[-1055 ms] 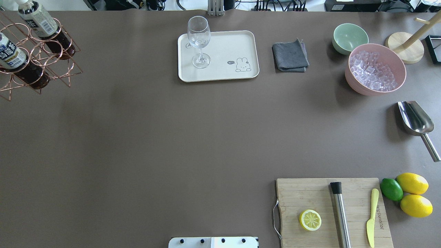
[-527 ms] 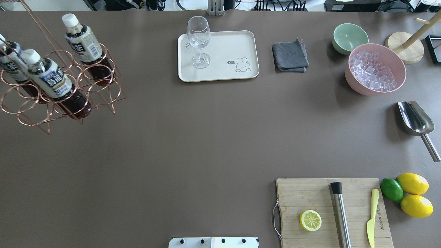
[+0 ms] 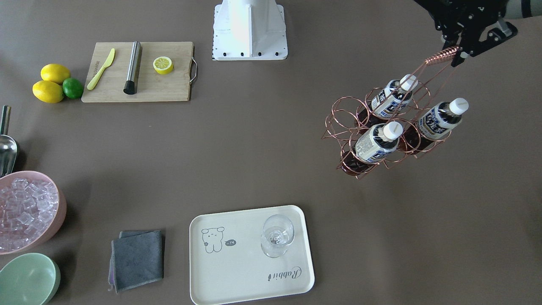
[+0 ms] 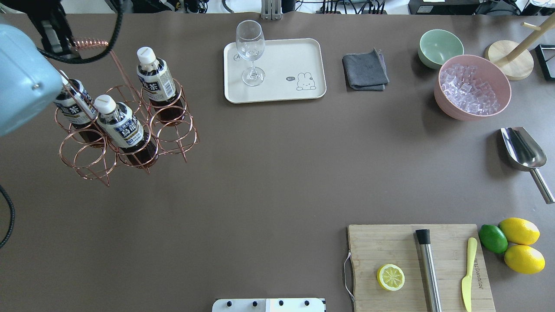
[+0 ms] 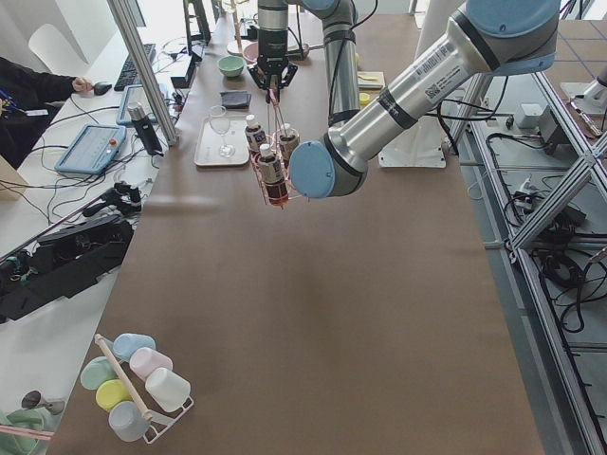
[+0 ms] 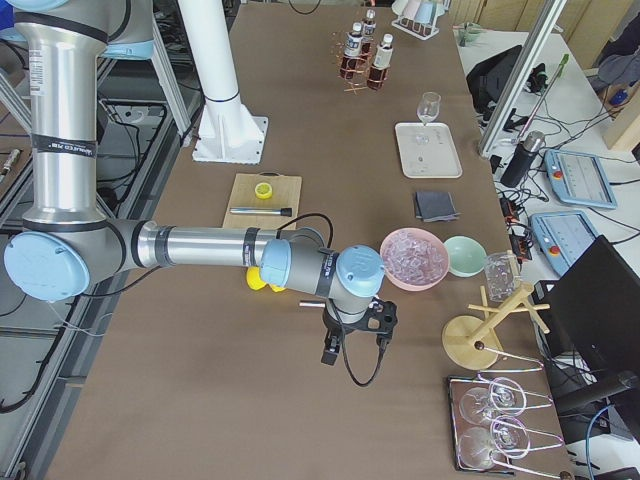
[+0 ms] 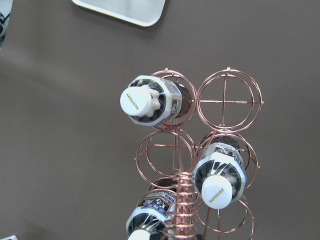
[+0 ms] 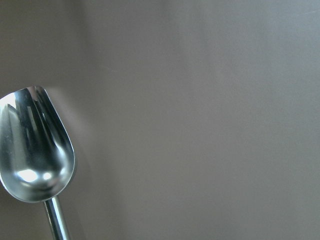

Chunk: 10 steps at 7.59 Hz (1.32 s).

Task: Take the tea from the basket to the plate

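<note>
Tabletop: brown table seen from above, from the front, from both ends and from both wrists.
Plate: cream rectangular plate lies flat at the table's far edge from the robot, with a rabbit drawing at one corner.
Glass: clear stemmed glass stands upright on the plate, at the corner opposite the drawing.
Basket: copper wire basket hangs tilted from its coiled handle, well apart from the plate on the robot's left; whether its feet touch the table cannot be told.
Tea: three bottles of tea sit in the basket's ring cells, white caps up and none on the plate; the other cells hold nothing.
Left gripper: left gripper has its fingers closed around the basket's handle and carries the basket from above.
Right gripper: right gripper is low over the table, far from the plate on the robot's right; it is wide open.
Scoop: steel scoop lies on the table below the right wrist.
Cloth: folded grey cloth lies just beside the plate, on the robot's right.
</note>
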Motion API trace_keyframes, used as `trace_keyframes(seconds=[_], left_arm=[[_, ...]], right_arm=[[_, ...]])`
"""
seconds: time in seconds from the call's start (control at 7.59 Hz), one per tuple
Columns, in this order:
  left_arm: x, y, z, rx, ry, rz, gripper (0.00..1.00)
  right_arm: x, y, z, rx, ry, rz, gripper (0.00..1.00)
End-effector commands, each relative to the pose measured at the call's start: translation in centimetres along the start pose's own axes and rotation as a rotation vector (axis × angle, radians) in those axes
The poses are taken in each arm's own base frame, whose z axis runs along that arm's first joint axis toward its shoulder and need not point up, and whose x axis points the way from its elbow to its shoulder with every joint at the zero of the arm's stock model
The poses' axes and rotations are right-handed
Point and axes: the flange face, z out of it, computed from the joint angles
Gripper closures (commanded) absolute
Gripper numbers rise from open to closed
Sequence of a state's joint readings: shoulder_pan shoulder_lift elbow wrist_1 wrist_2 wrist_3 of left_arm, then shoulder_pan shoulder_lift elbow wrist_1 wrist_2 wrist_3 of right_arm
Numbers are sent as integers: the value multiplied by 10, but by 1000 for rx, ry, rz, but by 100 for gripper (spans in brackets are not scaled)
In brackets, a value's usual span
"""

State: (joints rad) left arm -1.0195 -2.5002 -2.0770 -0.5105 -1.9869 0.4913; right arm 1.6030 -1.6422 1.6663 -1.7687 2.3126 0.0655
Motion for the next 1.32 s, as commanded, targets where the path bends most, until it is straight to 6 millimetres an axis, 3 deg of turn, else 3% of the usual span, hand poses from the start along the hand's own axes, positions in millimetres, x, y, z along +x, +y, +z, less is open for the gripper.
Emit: trace_keyframes(seconds=[0.0,0.26,0.53,0.79,0.92,1.19], left_arm=[[56,-55,-10,34,33,76,100],[104,-83,0,37,76,34,100],[148,-108,-7,60,113,103,100],[178,-131,-14,60,80,83,100],[197,-138,-8,61,96,103,100],[217,-149,3,76,73,134,100]], right_arm=[[2,1,2,-3,1,3,0],[2,2,2,-4,3,4,0],[2,2,2,-7,3,7,0],[3,3,3,-11,2,11,0],[3,3,3,-11,2,11,0],[4,4,4,-13,3,13,0]])
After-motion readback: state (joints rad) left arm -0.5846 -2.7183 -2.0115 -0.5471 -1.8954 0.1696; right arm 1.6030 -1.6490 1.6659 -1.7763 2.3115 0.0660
